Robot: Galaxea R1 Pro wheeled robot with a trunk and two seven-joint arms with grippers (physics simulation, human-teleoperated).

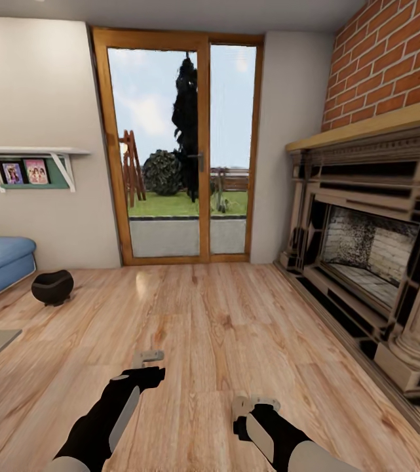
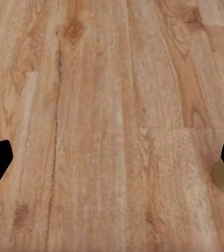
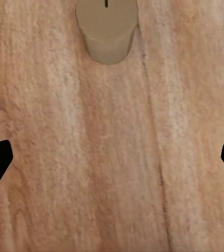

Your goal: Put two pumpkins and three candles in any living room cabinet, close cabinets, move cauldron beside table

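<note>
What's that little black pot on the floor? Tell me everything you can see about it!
The cauldron is a small, round black pot with bulging sides and a wide open mouth whose rim dips unevenly. It looks dark and matte. It stands upright on the wooden floor, beside the blue sofa, below the wall shelf. Neither gripper touches it.

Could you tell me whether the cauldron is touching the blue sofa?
Apart. The head view shows the cauldron standing on the wood floor, with a strip of bare floor between it and the sofa.
</note>
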